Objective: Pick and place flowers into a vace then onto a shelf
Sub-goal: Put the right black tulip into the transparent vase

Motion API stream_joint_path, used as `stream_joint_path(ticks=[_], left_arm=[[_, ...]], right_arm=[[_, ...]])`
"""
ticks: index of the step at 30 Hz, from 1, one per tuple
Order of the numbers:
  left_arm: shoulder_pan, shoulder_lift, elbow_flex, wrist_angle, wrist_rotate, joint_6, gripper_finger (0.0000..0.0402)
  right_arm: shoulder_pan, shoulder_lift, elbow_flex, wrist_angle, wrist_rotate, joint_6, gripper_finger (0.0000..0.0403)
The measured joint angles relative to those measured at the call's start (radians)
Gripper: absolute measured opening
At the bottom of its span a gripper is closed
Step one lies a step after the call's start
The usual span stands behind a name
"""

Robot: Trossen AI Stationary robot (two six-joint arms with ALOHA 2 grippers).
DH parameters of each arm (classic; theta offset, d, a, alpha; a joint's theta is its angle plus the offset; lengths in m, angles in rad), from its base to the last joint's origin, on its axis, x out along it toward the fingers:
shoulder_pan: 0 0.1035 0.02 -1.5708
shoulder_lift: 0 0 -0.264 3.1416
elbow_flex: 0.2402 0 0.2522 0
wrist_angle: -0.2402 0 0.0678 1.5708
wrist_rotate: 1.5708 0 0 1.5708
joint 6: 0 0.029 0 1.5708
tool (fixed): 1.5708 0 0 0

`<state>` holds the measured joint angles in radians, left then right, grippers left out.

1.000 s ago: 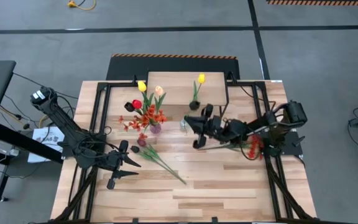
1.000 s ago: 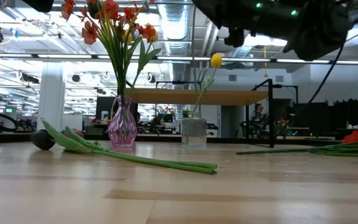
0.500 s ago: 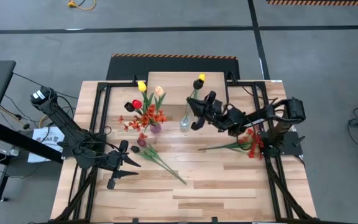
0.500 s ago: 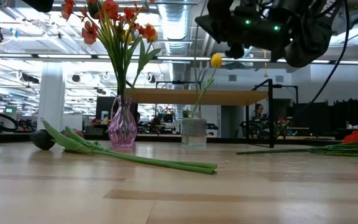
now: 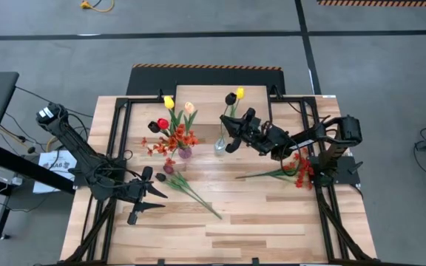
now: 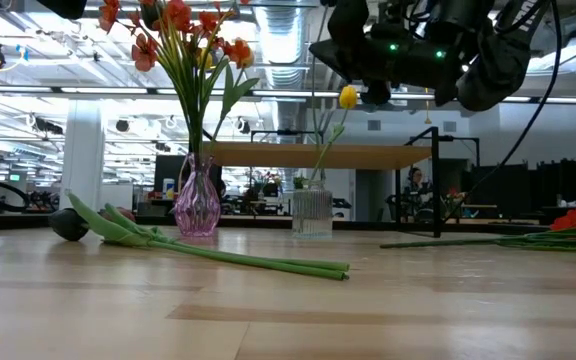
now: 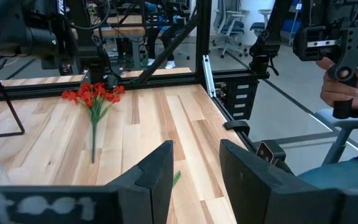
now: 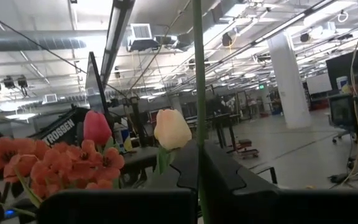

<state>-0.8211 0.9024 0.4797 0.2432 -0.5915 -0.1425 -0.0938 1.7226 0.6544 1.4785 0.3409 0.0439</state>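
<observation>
My right gripper (image 5: 234, 137) hovers above the clear ribbed vase (image 5: 219, 146), shut on a dark maroon tulip whose head (image 5: 230, 97) shows beside the yellow tulip (image 5: 239, 93) standing in that vase. Whether the held stem's lower end reaches the vase is hidden. A pink vase (image 5: 186, 153) holds yellow, cream and red tulips with orange sprays. Another maroon tulip (image 5: 162, 177) and long green stems (image 5: 198, 198) lie flat on the table. A red spray (image 5: 300, 172) lies near the right arm's base. My left gripper (image 5: 145, 194) waits open near the table's left side. The shelf (image 5: 205, 107) stands at the far edge. My right gripper pinches the maroon tulip's green stem (image 8: 198, 134) between its two fingers (image 8: 224, 177). The fingers reach in roughly level from the table's right side and lie across the stem. The tulip is lifted clear of the table and stands roughly upright, head up.
The frame's black metal rails (image 5: 120, 129) run along both table sides. The pink vase bouquet stands close to the left of the clear vase (image 6: 312, 212). A person's hand (image 7: 337, 87) holding a controller shows beyond the table's edge. Bare planks (image 5: 272, 222) fill the near half.
My right gripper has moved toward the far edge, from over the table's middle to above the clear vase, carrying the maroon tulip. The tulip's head now shows beside the yellow tulip's head. The left arm has kept still.
</observation>
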Motion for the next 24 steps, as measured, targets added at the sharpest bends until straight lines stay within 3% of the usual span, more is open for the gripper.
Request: stream_joint_path(ticks=[13, 24], left_arm=[[0.0, 0.0, 0.0, 0.0, 0.0, 0.0, 0.0119], [0.0, 0.0, 0.0, -0.001, 0.0, 0.0, 0.0119]], right_arm=[[0.002, 0.0, 0.015, 0.024, -0.002, 0.011, 0.0], [0.002, 0.0, 0.066, -0.056, -0.003, 0.0, 0.0]])
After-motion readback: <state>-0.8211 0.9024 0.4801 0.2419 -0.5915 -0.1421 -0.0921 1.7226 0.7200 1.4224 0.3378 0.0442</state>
